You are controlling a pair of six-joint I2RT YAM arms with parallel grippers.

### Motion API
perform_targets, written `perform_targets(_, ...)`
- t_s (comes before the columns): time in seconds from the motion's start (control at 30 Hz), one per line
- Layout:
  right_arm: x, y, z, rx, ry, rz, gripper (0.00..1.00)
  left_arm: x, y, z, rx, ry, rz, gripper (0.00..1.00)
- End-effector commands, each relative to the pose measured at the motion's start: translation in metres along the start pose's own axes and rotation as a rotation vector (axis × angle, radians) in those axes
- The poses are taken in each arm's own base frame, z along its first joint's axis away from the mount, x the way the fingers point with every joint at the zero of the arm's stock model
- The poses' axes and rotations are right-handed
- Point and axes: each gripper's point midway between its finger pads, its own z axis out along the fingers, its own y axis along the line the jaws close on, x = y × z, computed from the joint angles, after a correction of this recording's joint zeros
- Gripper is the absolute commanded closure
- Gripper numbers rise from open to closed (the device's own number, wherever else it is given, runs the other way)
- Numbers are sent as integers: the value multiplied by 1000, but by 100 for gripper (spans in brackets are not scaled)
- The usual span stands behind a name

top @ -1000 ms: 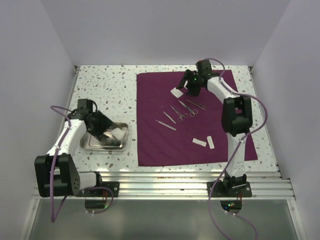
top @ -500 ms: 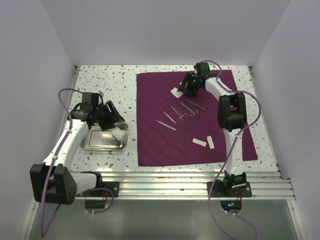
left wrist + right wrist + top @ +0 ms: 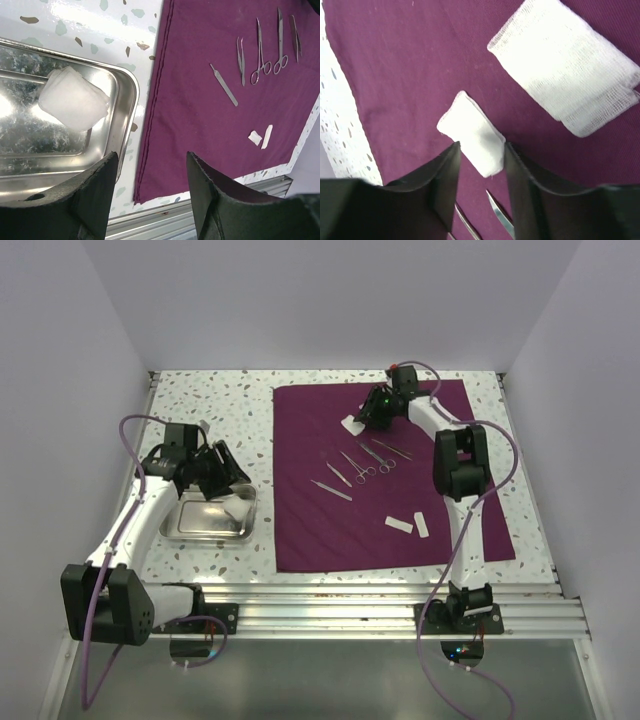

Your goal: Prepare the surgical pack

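The dark-purple cloth (image 3: 400, 490) lies spread on the table, with scissors (image 3: 364, 466) and tweezers (image 3: 338, 474) in a row at its middle. My right gripper (image 3: 373, 417) is low over the cloth's far part, beside a large gauze square (image 3: 565, 65). In the right wrist view its jaws (image 3: 481, 145) stand open, straddling a small folded gauze (image 3: 470, 131) and close to both its sides. Left of the cloth, the steel tray (image 3: 190, 530) holds one gauze pad (image 3: 74, 98). My left gripper (image 3: 151, 157) hangs open and empty above the tray's right end.
Two small white strips (image 3: 408, 525) lie on the near part of the cloth. A thin straight instrument (image 3: 223, 84) lies left of the tweezers. The metal rail (image 3: 330, 605) runs along the table's near edge, and walls enclose the other three sides.
My left gripper has risen out of the tray and moved to its far right end, leaving a gauze pad inside. The right gripper's jaws have narrowed around the small gauze.
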Motion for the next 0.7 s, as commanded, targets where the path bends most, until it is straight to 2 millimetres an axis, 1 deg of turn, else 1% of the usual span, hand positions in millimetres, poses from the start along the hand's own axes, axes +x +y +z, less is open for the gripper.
perform_targets(0.0, 5, -2, 19, -7, 9, 2, 57, -16, -17, -7, 54, -47, 46, 40)
perform_targets(0.07, 4, 5, 20, -27, 9, -5, 64, -15, -16, -7, 53, -43, 47, 39)
perform_targets(0.1, 3, 8, 19, -36, 12, -7, 72, -15, -17, -7, 55, -43, 47, 39)
perform_targets(0.17, -3, 15, 14, -47, -2, -10, 79, -15, -17, -6, 58, -41, 47, 39)
perform_targets(0.2, -7, 19, 12, -55, -13, -12, 86, -15, -17, -6, 59, -42, 45, 39)
perform_targets(0.23, -14, 25, 8, -60, -29, -19, 90, -15, -16, -5, 58, -41, 46, 40)
perform_targets(0.27, -17, 28, 6, -66, -36, -24, 99, -14, -16, -4, 59, -37, 42, 39)
perform_targets(0.4, -39, 46, -6, -104, -91, -78, 100, -13, -17, -1, 68, -27, 40, 40)
perform_targets(0.43, -47, 54, -10, -119, -111, -107, 100, -13, -17, 0, 71, -27, 37, 40)
perform_targets(0.5, -57, 60, -15, -126, -140, -131, 100, -13, -17, 1, 73, -25, 37, 40)
perform_targets(0.53, -61, 61, -17, -126, -152, -135, 100, -13, -17, 2, 74, -23, 38, 40)
perform_targets(0.6, -67, 56, -15, -118, -164, -122, 100, -12, -16, 3, 72, -16, 37, 40)
perform_targets(0.63, -73, 58, -17, -123, -177, -114, 100, -11, -16, 4, 72, -12, 38, 40)
perform_targets(0.67, -76, 56, -17, -118, -182, -105, 100, -11, -16, 4, 74, -13, 38, 40)
